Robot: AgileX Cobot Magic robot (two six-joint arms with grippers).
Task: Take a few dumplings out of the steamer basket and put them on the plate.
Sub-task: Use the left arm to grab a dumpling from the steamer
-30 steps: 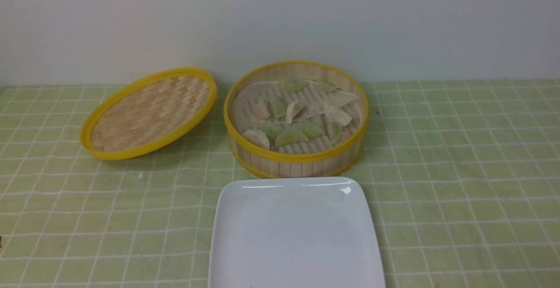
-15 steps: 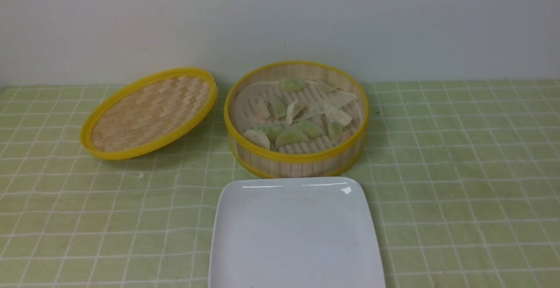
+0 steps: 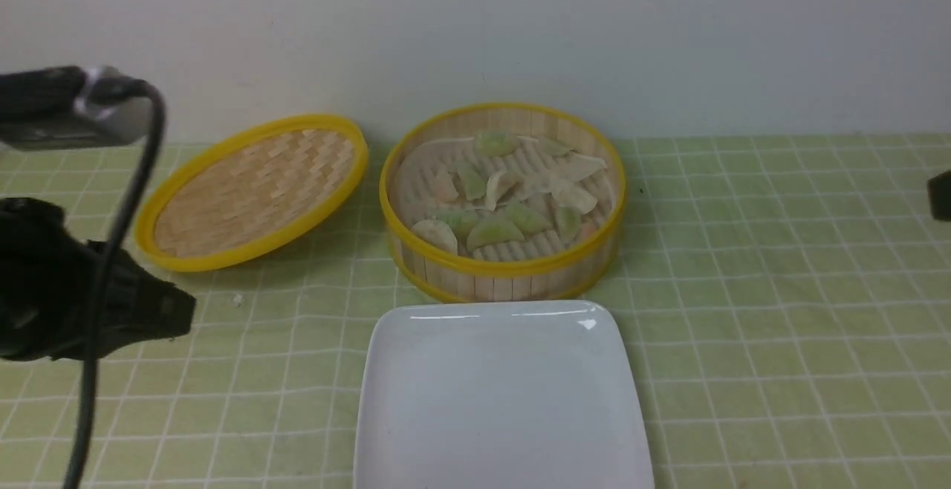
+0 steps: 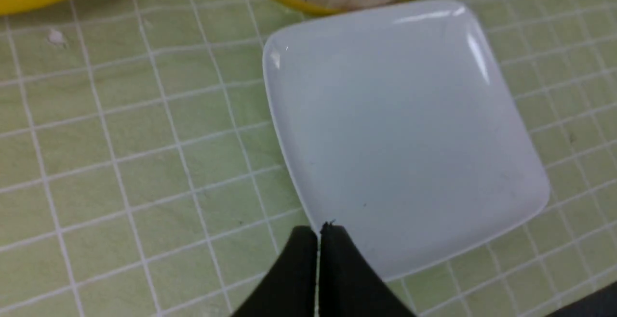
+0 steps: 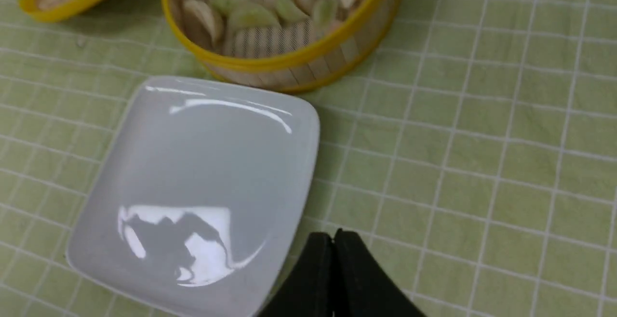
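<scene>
The steamer basket [image 3: 505, 266] stands mid-table, and several pale cream and light green dumplings [image 3: 494, 230] lie on its slatted floor. Directly in front of it sits the white square plate [image 3: 505, 400], with nothing on it. My left gripper [image 3: 182, 312] hovers at the left, level with the plate's far edge and well apart from it. In the left wrist view its tips [image 4: 318, 231] are shut and hold nothing, just off the plate [image 4: 400, 129]. In the right wrist view the right gripper [image 5: 333, 235] is shut too and holds nothing, beside the plate [image 5: 193, 187] and short of the basket [image 5: 289, 61].
The shallow woven lid [image 3: 252, 192] with a yellow rim leans tilted to the left of the basket. A green checked cloth [image 3: 780, 325] covers the table. A pale wall rises just behind. A dark piece of the right arm [image 3: 940, 195] shows at the right edge.
My left arm has come into the front view from the left edge. A dark piece of the right arm has appeared at the right edge. Basket, lid and plate have not moved.
</scene>
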